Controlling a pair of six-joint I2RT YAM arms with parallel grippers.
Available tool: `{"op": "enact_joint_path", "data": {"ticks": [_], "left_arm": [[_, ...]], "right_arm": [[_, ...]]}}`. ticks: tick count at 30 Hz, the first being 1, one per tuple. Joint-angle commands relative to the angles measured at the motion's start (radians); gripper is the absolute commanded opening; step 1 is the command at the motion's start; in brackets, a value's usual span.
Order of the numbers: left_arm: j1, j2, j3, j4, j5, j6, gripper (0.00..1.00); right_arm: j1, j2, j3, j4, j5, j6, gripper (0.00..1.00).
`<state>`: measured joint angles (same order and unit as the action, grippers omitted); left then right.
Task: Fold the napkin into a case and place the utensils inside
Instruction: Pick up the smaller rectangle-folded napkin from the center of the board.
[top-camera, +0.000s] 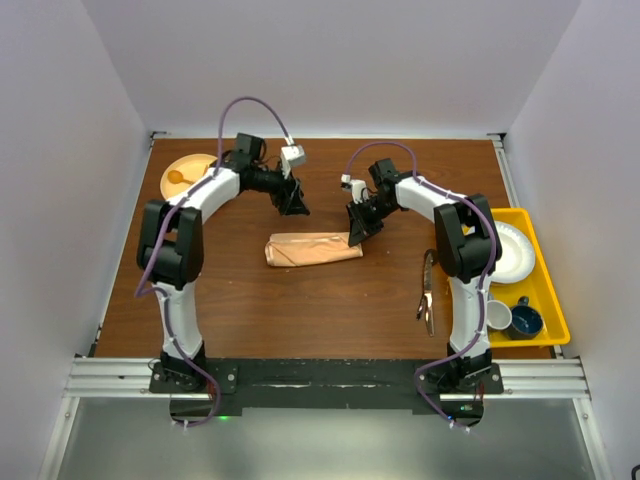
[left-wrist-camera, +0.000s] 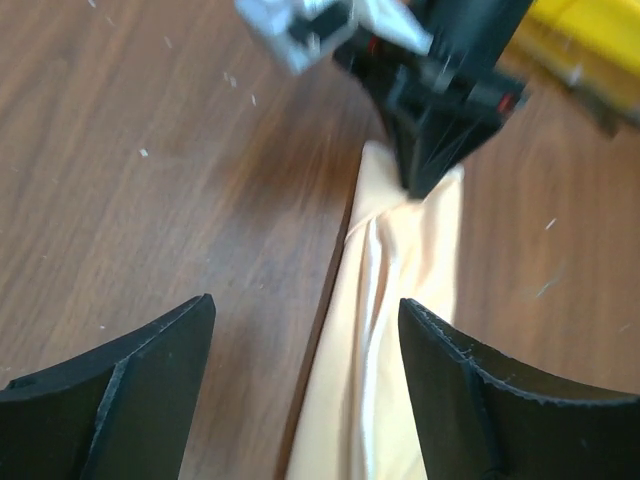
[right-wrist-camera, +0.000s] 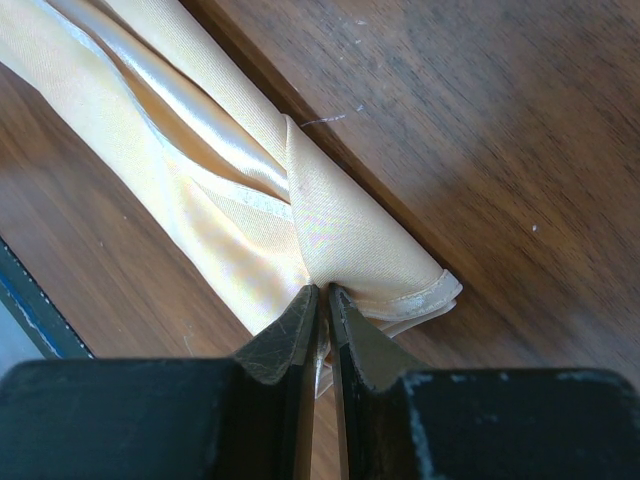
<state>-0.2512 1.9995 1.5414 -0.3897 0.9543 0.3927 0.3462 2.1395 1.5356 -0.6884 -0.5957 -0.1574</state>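
Case (top-camera: 313, 250), long axis left-right

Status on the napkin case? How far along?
Done: the napkin lies folded into a narrow rectangle mid-table. In hand: the right gripper pinches its right end, and the left gripper hovers open near it. Left: the dark utensils lie on the table by the right arm, none inside.

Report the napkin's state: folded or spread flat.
Folded. The napkin lies as a narrow strip on the table, overlapping layers and creases visible in the right wrist view, where the right gripper pinches one end.
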Motion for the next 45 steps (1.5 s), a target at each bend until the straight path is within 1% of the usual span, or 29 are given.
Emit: {"op": "enact_joint_path", "data": {"ticks": [1,2,4,7,13,15,19,21,22,25,30,31,33,34,35,38,39,40,44,45], "left_arm": [[-0.045,0.108,0.058,-0.222,-0.031,0.357,0.78],[-0.051,0.119,0.069,-0.247,-0.044,0.377,0.76],[-0.068,0.146,0.085,-0.248,-0.055,0.397,0.75],[-0.082,0.176,0.100,-0.250,-0.048,0.400,0.74],[-0.109,0.229,0.141,-0.330,-0.017,0.436,0.75],[-0.115,0.242,0.143,-0.342,-0.011,0.434,0.73],[-0.117,0.262,0.149,-0.351,-0.008,0.417,0.63],[-0.117,0.281,0.175,-0.377,-0.003,0.431,0.54],[-0.118,0.286,0.183,-0.408,0.007,0.437,0.46],[-0.117,0.295,0.194,-0.429,0.017,0.443,0.35],[-0.117,0.298,0.191,-0.433,0.040,0.416,0.24],[-0.117,0.298,0.194,-0.429,0.044,0.413,0.17],[-0.115,0.294,0.195,-0.422,0.047,0.394,0.11],[-0.115,0.292,0.195,-0.419,0.047,0.390,0.04],[-0.115,0.289,0.195,-0.419,0.049,0.385,0.00],[-0.114,0.263,0.183,-0.402,0.037,0.367,0.00],[-0.114,0.239,0.175,-0.385,0.018,0.364,0.00],[-0.114,0.225,0.162,-0.376,0.008,0.364,0.00],[-0.114,0.159,0.148,-0.351,-0.052,0.351,0.00],[-0.115,0.150,0.141,-0.339,-0.080,0.353,0.00]], "right_arm": [[-0.006,0.046,-0.049,0.029,0.180,-0.074,0.15],[-0.004,0.045,-0.048,0.027,0.180,-0.076,0.15],[-0.004,0.043,-0.048,0.029,0.180,-0.079,0.15],[-0.004,0.043,-0.043,0.026,0.180,-0.080,0.15],[-0.006,0.045,-0.038,0.029,0.178,-0.082,0.15],[-0.006,0.046,-0.035,0.029,0.177,-0.082,0.15],[-0.004,0.043,-0.038,0.030,0.177,-0.085,0.15],[-0.004,0.043,-0.042,0.033,0.175,-0.085,0.15],[-0.004,0.043,-0.042,0.033,0.175,-0.085,0.15],[-0.006,0.043,-0.038,0.032,0.175,-0.088,0.15],[-0.004,0.040,-0.040,0.036,0.178,-0.090,0.15],[-0.004,0.040,-0.038,0.036,0.175,-0.090,0.15],[-0.004,0.037,-0.037,0.036,0.175,-0.088,0.15],[-0.004,0.037,-0.035,0.036,0.171,-0.088,0.16],[-0.006,0.036,-0.029,0.035,0.165,-0.087,0.16],[-0.006,0.022,-0.012,0.032,0.130,-0.073,0.23],[-0.007,0.008,-0.005,0.030,0.117,-0.064,0.32],[-0.010,0.000,0.003,0.030,0.105,-0.045,0.35],[-0.024,-0.041,0.081,0.012,0.034,0.002,0.46],[-0.030,-0.049,0.095,0.007,-0.004,0.013,0.48]]}}
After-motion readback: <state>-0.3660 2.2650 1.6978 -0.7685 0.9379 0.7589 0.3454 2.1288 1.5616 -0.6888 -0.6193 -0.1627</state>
